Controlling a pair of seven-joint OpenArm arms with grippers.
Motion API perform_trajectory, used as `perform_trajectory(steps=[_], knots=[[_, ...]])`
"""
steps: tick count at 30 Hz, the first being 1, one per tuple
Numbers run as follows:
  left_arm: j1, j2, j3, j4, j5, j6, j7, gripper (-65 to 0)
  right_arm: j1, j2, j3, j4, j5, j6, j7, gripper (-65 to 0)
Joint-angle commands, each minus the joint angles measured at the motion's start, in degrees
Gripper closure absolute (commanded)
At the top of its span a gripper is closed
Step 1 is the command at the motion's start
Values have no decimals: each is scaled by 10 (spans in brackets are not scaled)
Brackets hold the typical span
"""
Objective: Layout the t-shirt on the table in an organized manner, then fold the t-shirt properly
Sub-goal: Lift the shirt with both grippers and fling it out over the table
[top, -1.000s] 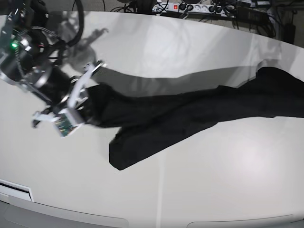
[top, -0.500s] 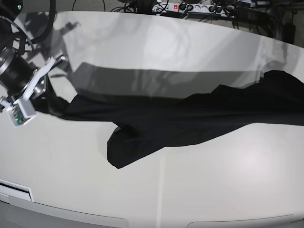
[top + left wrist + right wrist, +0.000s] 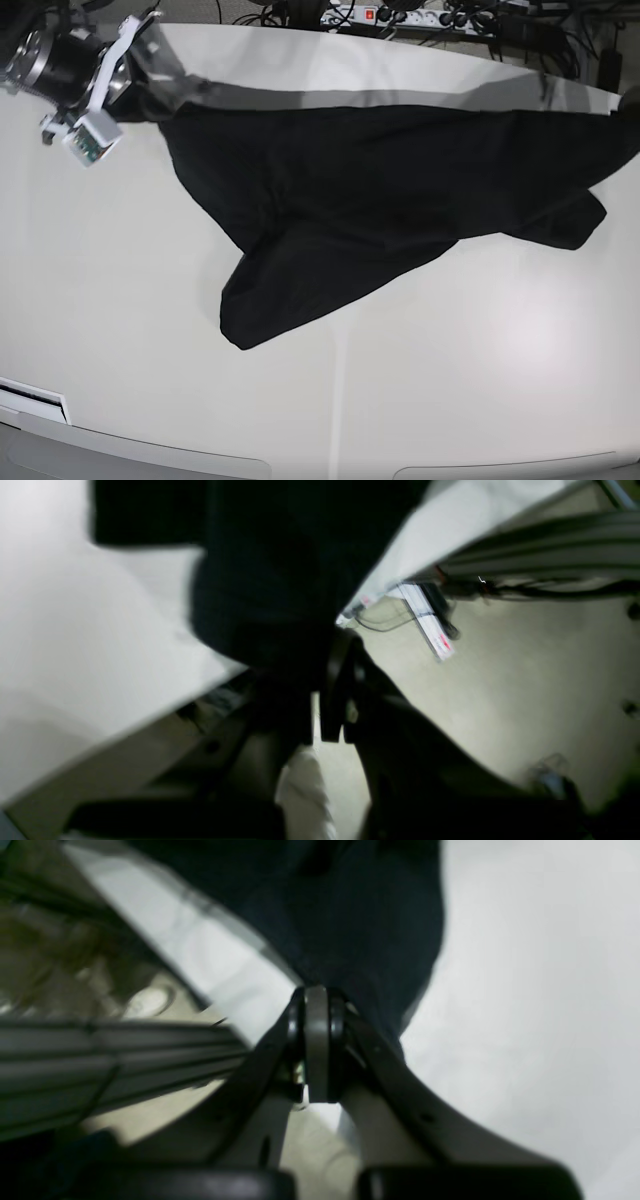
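Observation:
The black t-shirt point(image 3: 380, 190) is stretched wide between my two grippers, above the far side of the white table point(image 3: 480, 340). Its lower flap droops to the tabletop near the front left. At the far left corner my right gripper point(image 3: 148, 88) is shut on one end of the fabric. The right wrist view shows this gripper point(image 3: 317, 990) pinching the t-shirt point(image 3: 360, 915) at the table's edge. My left gripper point(image 3: 335, 645) is shut on the other end of the t-shirt point(image 3: 280, 570). In the base view that gripper lies past the right edge.
A power strip with cables point(image 3: 400, 18) runs behind the table's far edge. Both wrist views look past the table's edge to the floor, with a metal rail point(image 3: 525, 560) and more cables there. A white slot point(image 3: 30, 400) sits at the front left corner.
My right gripper has swung back and up to the far left corner, pulling the shirt with it. The shirt has opened from a twisted band into a broad sheet.

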Motion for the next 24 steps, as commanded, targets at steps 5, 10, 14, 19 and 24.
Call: perform_trajectory(steps=[5,10,14,19,24], knots=[[43,0,30,6,-77,-4,-5,0,-38,5,-67,8,-81,3,15,0],[42,1,144,6,-47,-4,-5,0,-51,5,-111,-24,-194,-20,62,0],[40,2,240,5,106,-4,-127,0,-51,5,-118,-45,-270,-70,83,0],[-20,2,309,6,281,45,-296,0,-38,5,-118,-47,-338,-72,167,0],[-211,-28,303,6,406,171,-353,0,102,22,-115,-17,-419,-200,197,0]])
